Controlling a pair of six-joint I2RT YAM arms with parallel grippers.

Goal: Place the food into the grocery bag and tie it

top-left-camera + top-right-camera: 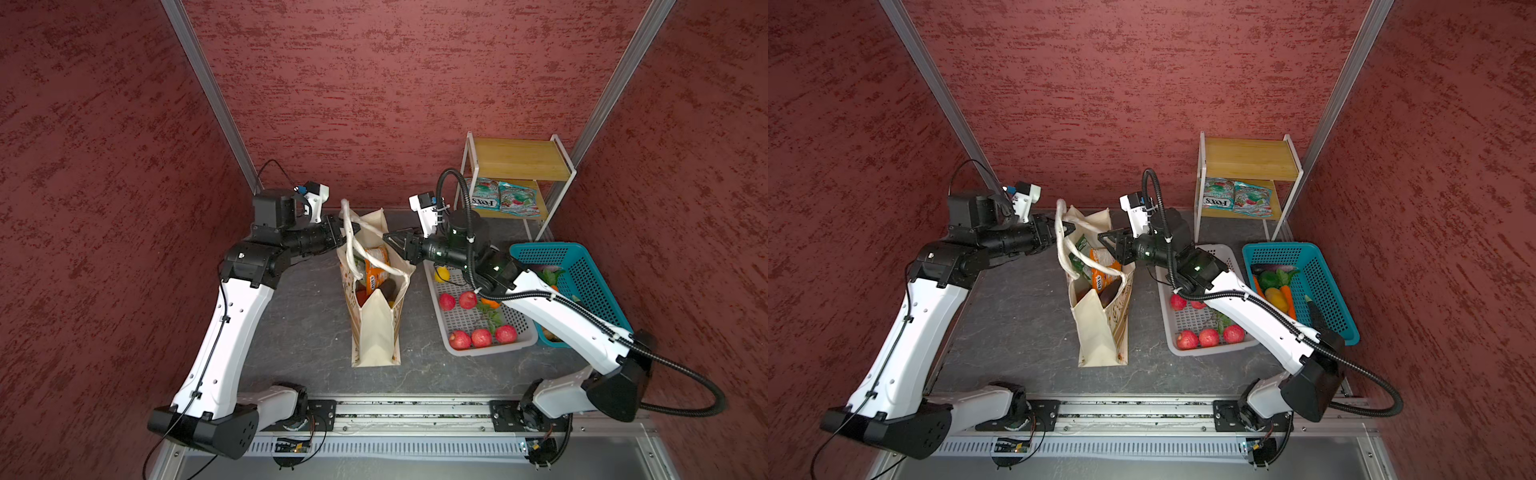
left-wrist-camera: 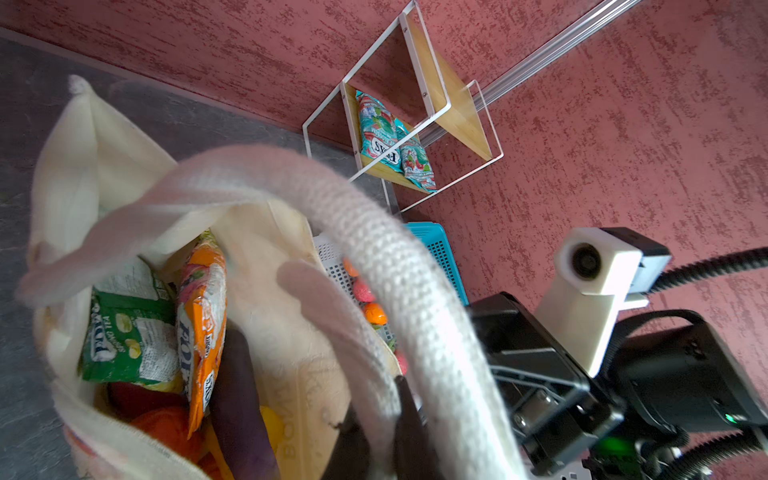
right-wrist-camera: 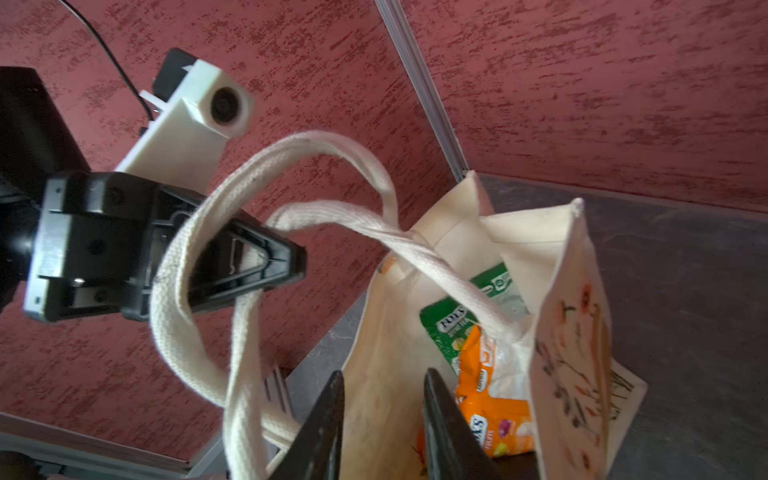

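The left gripper [image 3: 297, 266] has its jaws pressed together, and the white loop handles [image 3: 316, 143] of the grocery bag [image 1: 376, 332] are slung round its fingers. Whether a strap is actually pinched between them I cannot tell. Facing it across the bag mouth, the right gripper [image 3: 384, 374] has its fingers apart with nothing between them, poised right at the bag's rim. The bag stands upright and open in the middle of the dark table [image 1: 307, 324], between the two arms. Inside it sit a green FOX'S packet [image 3: 446, 328] and an orange FOX'S packet [image 3: 490, 399], with a purple eggplant [image 2: 237, 395], a yellow fruit [image 2: 272, 419] and something red-orange beneath. Packing therefore looks at least partly done, and the step in hand seems to be the tying: the handles cross over each other, but no knot is pulled tight. Outside the bag, red apples [image 1: 482, 337] lie in the grey perforated basket [image 1: 465, 322], vegetables [image 1: 1276, 294] in the teal basket [image 1: 1308, 266], and two teal FOX'S packets [image 1: 484, 195] on the shelf [image 1: 515, 156]. Whether those are meant to go in too is unclear.
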